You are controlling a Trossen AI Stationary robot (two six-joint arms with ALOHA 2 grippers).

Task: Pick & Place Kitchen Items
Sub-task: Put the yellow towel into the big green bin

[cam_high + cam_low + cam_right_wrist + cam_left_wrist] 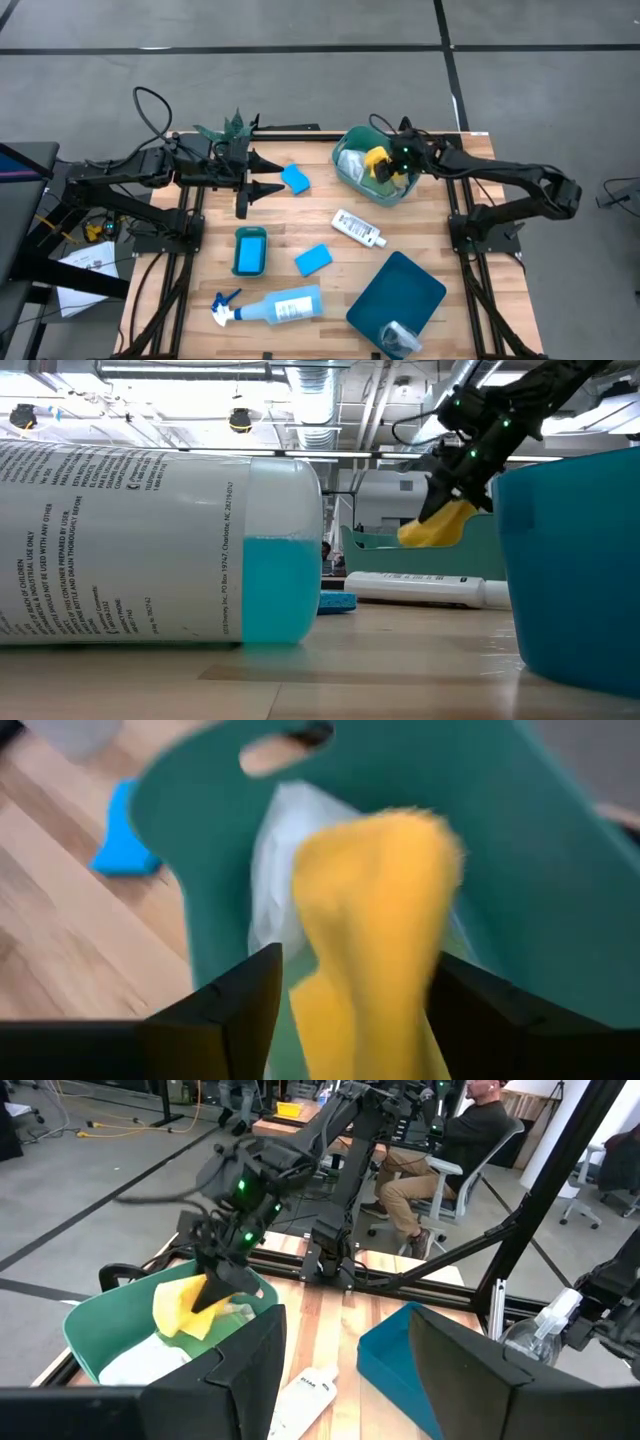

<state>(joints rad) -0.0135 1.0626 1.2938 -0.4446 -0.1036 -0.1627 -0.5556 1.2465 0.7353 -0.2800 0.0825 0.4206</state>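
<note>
My right gripper (385, 172) hangs over the green tub (352, 140) at the table's far right, jaws apart in the wrist view. The yellow cloth (377, 160) hangs between the fingers, its long axis running downward into the tub; whether it is touching a finger I cannot tell. It sits directly below me, above a white cloth (275, 850) already in the tub. My judgement: this drop is nearly done, and what matters next is lifting straight up so the cloth falls clear.

My left gripper (268, 172), jaws apart and empty, waits at the far left by the plant (228, 128). A blue sponge (295, 179) lies just beside it, so the left arm is nearer that one. The white bottle (358, 228) lies mid-table, long axis slanted toward the near right, closer to my right arm.
</note>
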